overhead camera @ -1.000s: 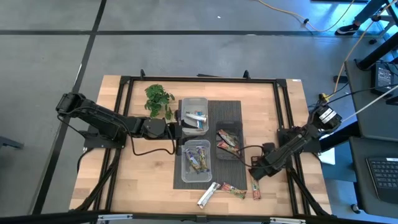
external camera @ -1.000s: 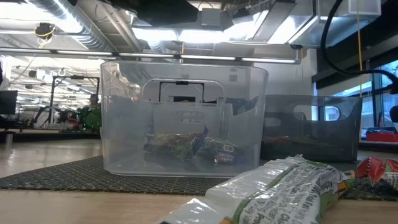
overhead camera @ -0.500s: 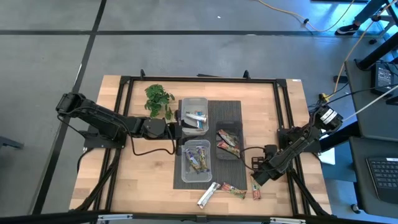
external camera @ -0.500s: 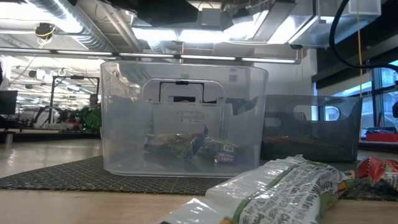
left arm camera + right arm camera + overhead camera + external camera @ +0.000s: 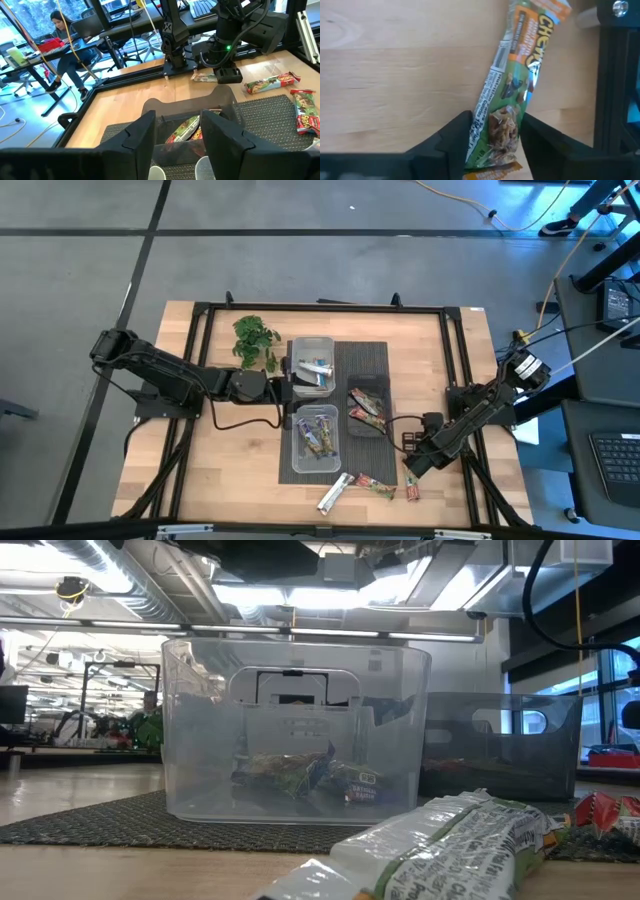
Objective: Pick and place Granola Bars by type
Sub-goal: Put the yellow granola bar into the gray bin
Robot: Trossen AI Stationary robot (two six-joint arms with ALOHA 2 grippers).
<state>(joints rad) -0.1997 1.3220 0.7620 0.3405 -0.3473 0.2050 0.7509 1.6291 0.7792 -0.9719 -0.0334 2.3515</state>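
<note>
Granola bars lie loose near the table's front edge: a silver one (image 5: 335, 492), a red-green one (image 5: 375, 485) and a green-orange one (image 5: 411, 490). More bars lie in the far clear tub (image 5: 312, 365), the near clear tub (image 5: 316, 437) and the dark tub (image 5: 368, 405). My right gripper (image 5: 410, 470) stands over the green-orange bar (image 5: 512, 75), closing on its end. My left gripper (image 5: 287, 385) hovers level between the two clear tubs, open (image 5: 179, 125), with nothing between its fingers. My right gripper has the green-orange bar between its two fingers, along the two long edges near one end (image 5: 495, 137). The fingers (image 5: 455, 135) come steeply from above and lie across the bar. The bar lies flat on the wooden table, its other end pointing away from the gripper.
The tubs stand on a dark mesh mat (image 5: 360, 355) in the middle. A leafy green sprig (image 5: 255, 338) lies at the far left. A black frame (image 5: 455, 380) runs around the table. In the low view the silver bar (image 5: 450, 840) lies in front of the clear tub (image 5: 295, 730).
My right gripper has tipped and shifted slightly toward the near edge, onto the green-orange bar. The bars on the table lie where they were.
</note>
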